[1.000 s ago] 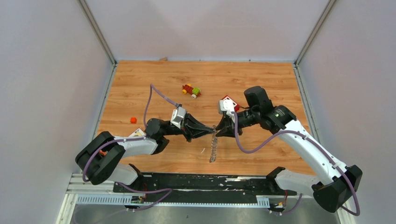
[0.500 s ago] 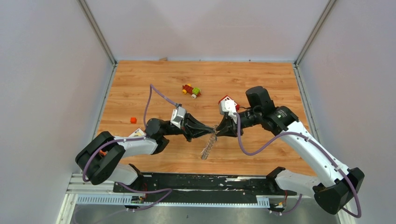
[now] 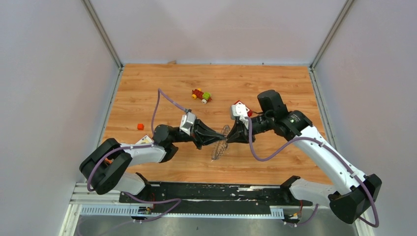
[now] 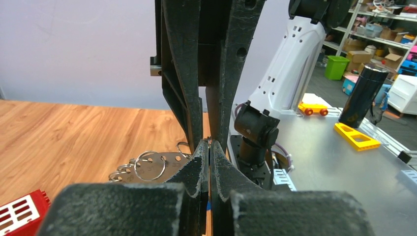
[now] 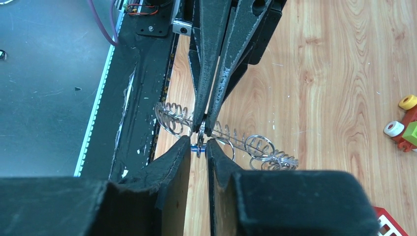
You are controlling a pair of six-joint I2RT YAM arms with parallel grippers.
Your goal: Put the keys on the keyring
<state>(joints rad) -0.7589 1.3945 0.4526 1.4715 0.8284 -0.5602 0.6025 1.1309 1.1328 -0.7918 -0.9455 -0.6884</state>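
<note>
Left hand (image 4: pixel 208 147) clamps the keyring (image 3: pixel 218 147) above the table's (image 3: pixel 147 88) middle; right hand (image 5: pixel 198 143), nearly closed, is closing on the blue-headed key (image 5: pixel 198 149). Threading, I'd say; next its hole must catch the ring's wire.

The surface (image 3: pixel 275 83) is wood-grain laminate, smooth with a soft sheen. The keyring (image 5: pixel 248 143) is bright polished silver metal, a flat plate with thin wire loops through its holes. On the right gripper (image 5: pixel 198 142) the fingers (image 5: pixel 167 172) are matt black plastic, grainy, scuffed pale at the edges. Same on the left gripper (image 5: pixel 203 130). The blue-headed key (image 5: pixel 199 148) is too tiny to judge. The arm shells (image 3: pixel 324 152) are glossy white plastic.
</note>
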